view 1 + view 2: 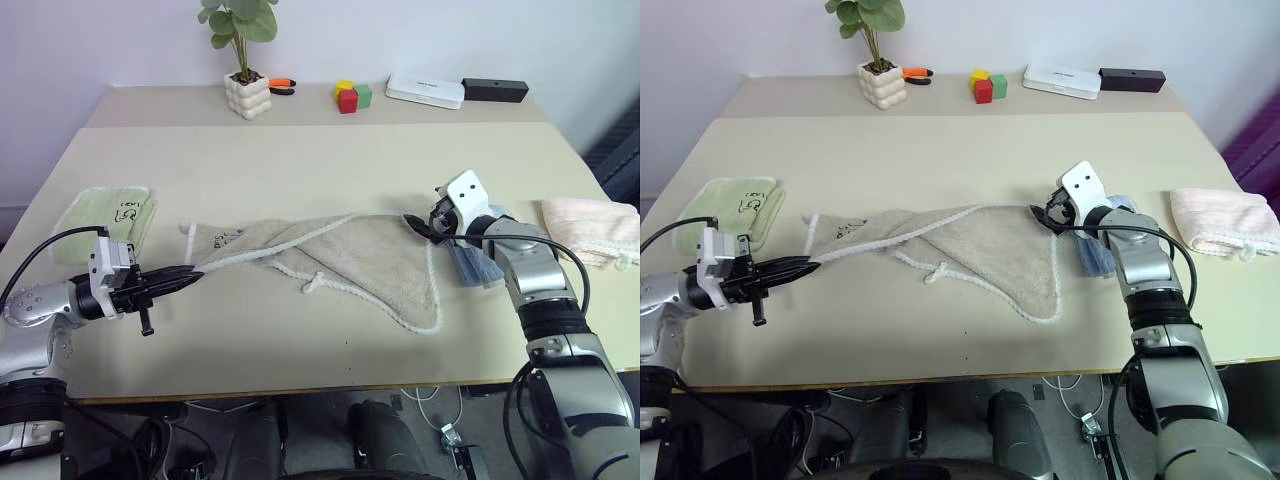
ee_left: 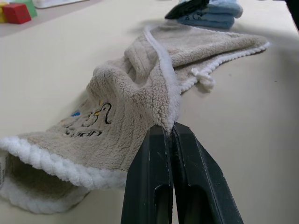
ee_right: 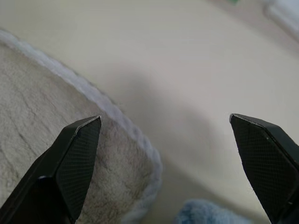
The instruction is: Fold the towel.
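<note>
Table edge: nearest cam; table point(image 1: 300, 330) was the biggest thing, long beige top, clutter along far side.
Towel: towel point(image 1: 370, 262) lay mid-table, beige terry w/ white edging, bunched and pulled into a long twisted strip toward robot's L, wider flap spread toward R. Loop point(image 1: 312, 284) on near edge, logo point(image 2: 88, 122) close to L end.
L gripper: left gripper point(image 1: 180, 280) clenched on towel's edging at the L corner, fingers point(image 2: 161, 186) pinched tight, cloth drawn taut from it, low over table.
R gripper: right gripper point(image 1: 1050, 217) spread wide, nothing in it, fingertips point(image 3: 79, 154) straddling towel's far R corner, just above/at the hem. Contact: couldn't tell.
Neighbours: blue towel point(image 1: 472, 262) just beside R gripper; green towel point(image 1: 110, 215) behind L gripper; pink towel point(image 1: 595, 228) at far R, well apart.
Step (judged): setup, 2nd corner not yet grabbed, no fold made.
Next needs: R to close on the hem only, not the blue towel, then both lift and flatten before folding.
</note>
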`<act>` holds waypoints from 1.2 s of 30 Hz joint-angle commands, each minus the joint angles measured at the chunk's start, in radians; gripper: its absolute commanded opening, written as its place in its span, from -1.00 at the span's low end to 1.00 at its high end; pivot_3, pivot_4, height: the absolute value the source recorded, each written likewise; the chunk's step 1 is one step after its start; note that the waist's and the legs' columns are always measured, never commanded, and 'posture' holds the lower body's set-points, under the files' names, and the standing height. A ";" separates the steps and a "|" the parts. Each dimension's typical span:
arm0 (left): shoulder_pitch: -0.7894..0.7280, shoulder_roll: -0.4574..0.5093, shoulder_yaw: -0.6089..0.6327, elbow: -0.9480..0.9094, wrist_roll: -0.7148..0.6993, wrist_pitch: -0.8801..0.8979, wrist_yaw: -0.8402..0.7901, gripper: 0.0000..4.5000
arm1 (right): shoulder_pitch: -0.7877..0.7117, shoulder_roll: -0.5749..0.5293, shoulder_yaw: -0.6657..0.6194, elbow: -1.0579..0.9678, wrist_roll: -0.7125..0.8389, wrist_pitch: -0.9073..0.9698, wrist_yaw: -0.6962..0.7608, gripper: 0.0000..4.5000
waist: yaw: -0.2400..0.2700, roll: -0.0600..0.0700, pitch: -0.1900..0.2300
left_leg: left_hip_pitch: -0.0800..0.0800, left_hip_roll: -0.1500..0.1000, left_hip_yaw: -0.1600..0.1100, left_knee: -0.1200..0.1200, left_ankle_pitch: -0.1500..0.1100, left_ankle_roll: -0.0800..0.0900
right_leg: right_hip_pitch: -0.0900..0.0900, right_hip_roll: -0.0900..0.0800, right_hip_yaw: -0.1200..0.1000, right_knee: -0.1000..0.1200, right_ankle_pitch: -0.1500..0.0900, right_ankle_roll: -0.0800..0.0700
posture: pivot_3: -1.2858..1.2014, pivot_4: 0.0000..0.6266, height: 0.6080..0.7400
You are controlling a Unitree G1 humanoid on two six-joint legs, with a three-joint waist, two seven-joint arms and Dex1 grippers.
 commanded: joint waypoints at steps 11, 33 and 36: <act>0.071 -0.035 0.037 -0.106 -0.026 -0.027 0.065 -0.99 | -0.203 -0.008 0.071 0.249 -0.086 0.121 0.097 0.89 | 0.001 0.001 0.000 | 0.000 0.000 0.001 0.000 0.000 0.000 | 0.000 -0.001 0.000 0.000 0.000 0.000 | 0.03 -0.52 0.92; 0.017 -0.039 0.023 -0.097 -0.020 -0.020 0.111 -1.00 | -0.217 0.006 -0.034 0.089 0.043 0.221 0.235 -0.97 | 0.002 0.001 0.001 | -0.001 0.000 0.001 0.000 0.000 0.000 | -0.001 -0.001 0.000 0.000 0.000 0.000 | 0.03 -0.52 0.92; -0.011 -0.042 0.030 -0.075 -0.023 -0.016 0.124 -1.00 | -0.186 -0.002 -0.082 -0.001 0.106 0.261 0.250 -0.97 | 0.002 0.001 0.001 | -0.001 0.000 0.001 0.000 0.000 0.000 | -0.001 0.000 0.000 0.000 0.000 0.000 | 0.03 -0.52 0.92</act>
